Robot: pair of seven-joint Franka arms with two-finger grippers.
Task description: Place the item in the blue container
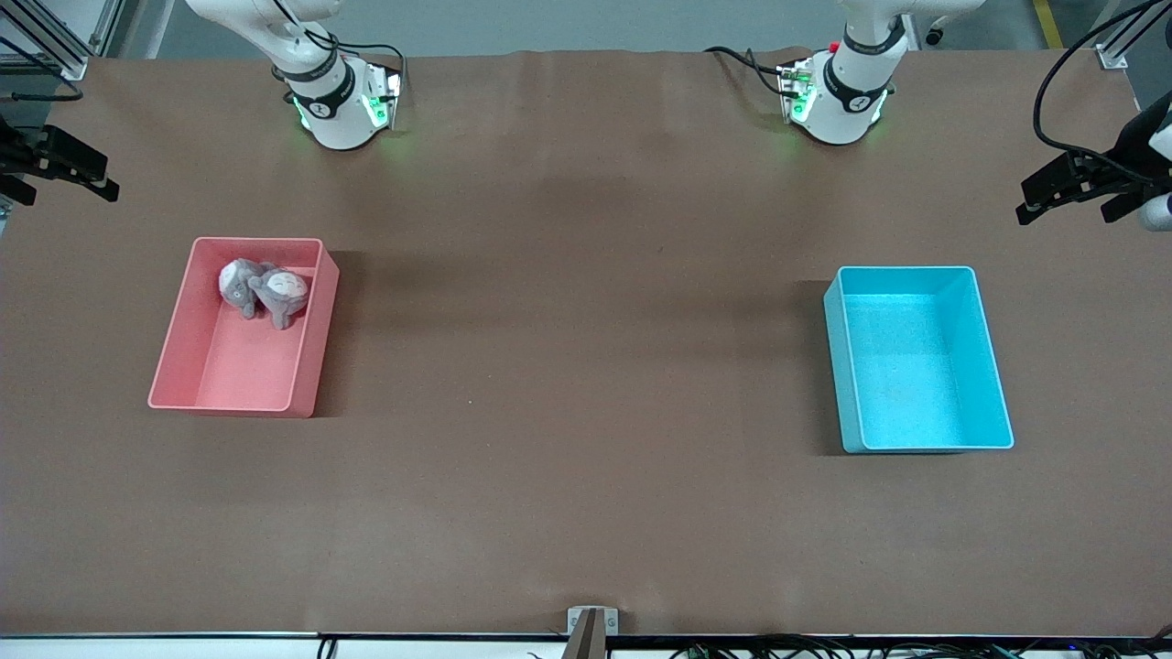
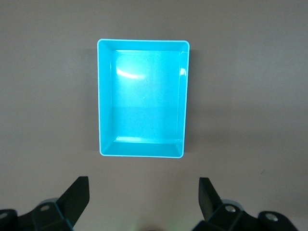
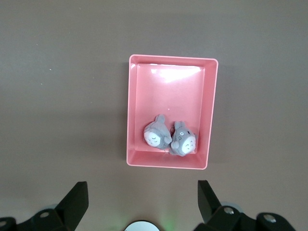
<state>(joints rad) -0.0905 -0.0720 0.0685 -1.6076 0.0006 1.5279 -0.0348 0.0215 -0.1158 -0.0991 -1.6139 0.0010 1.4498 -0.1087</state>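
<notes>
The blue container (image 1: pixel 918 366) (image 2: pixel 142 96) stands empty toward the left arm's end of the table. Two grey plush toys (image 1: pixel 240 284) (image 1: pixel 284 295) lie side by side, touching, in a pink bin (image 1: pixel 229 384) toward the right arm's end, in the part of the bin farther from the front camera. In the right wrist view the toys (image 3: pixel 156 134) (image 3: pixel 184 141) show near one short wall of the pink bin (image 3: pixel 166 82). My left gripper (image 2: pixel 144 185) hangs open, high over bare table beside the blue container. My right gripper (image 3: pixel 143 187) hangs open, high over bare table beside the pink bin. Both grippers show in the front view.
The two arm bases (image 1: pixel 339 105) (image 1: pixel 838 96) stand along the table edge farthest from the front camera. My dark grippers with cables (image 1: pixel 55 165) (image 1: pixel 1080 183) jut in at both ends of the table. Brown tabletop (image 1: pixel 586 366) stretches between the bins.
</notes>
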